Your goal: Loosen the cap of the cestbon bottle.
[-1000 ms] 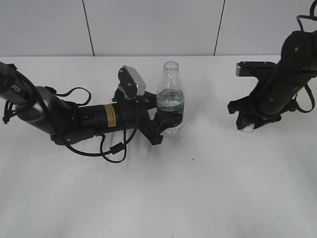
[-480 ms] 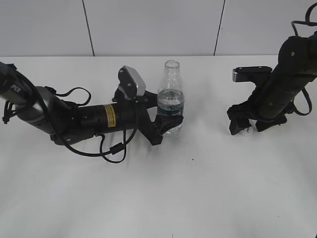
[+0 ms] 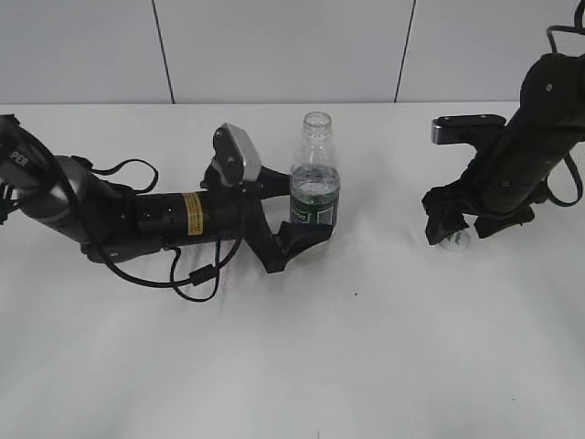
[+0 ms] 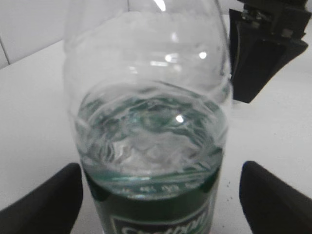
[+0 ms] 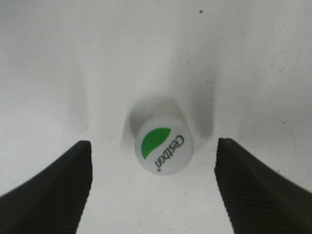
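The cestbon bottle (image 3: 315,183) stands upright mid-table, clear, with a dark green label and an open neck with no cap on it. It fills the left wrist view (image 4: 151,146). My left gripper (image 3: 302,233) is open, with one finger on either side of the bottle's lower part (image 4: 158,195) and gaps showing on both sides. The cap (image 3: 454,240), white with a green patch, lies on the table at the right. In the right wrist view the cap (image 5: 163,147) sits between the spread fingers of my open right gripper (image 5: 153,185), which hovers just over it (image 3: 457,229).
The white table (image 3: 366,347) runs to a grey panelled wall (image 3: 274,46) at the back. The left arm's body and cables (image 3: 164,224) lie low across the table's left half.
My left arm has drawn back a little to the left and its fingers have come off the bottle. The right gripper has shifted slightly above the cap on the table.
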Controlling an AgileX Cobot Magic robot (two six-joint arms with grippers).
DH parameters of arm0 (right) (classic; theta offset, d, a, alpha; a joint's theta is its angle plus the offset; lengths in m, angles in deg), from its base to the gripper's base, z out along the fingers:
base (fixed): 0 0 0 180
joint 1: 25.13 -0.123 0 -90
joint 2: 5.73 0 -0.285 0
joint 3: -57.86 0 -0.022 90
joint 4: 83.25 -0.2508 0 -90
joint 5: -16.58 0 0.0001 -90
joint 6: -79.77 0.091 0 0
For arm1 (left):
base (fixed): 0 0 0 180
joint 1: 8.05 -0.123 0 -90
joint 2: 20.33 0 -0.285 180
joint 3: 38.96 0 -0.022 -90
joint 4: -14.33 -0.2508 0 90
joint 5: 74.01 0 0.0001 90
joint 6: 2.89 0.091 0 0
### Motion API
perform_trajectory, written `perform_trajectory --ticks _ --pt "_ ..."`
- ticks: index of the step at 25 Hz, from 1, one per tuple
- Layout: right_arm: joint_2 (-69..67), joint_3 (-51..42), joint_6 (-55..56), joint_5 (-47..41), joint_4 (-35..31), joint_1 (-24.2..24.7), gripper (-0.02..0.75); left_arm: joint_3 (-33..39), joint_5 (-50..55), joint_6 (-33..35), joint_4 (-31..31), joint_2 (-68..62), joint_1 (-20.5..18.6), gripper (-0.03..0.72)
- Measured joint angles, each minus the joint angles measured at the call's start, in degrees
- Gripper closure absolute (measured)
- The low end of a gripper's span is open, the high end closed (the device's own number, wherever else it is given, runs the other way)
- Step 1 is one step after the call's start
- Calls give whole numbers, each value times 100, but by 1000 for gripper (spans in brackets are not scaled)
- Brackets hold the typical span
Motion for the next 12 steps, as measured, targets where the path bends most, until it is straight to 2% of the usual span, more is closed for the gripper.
perform_trajectory --ticks 8,12 --pt "344 0 -10 -222 -18 0 141 7 75 -276 -1146 265 -487 98" --pt "548 0 -10 -347 -18 0 141 7 135 -710 -1683 466 -802 98"
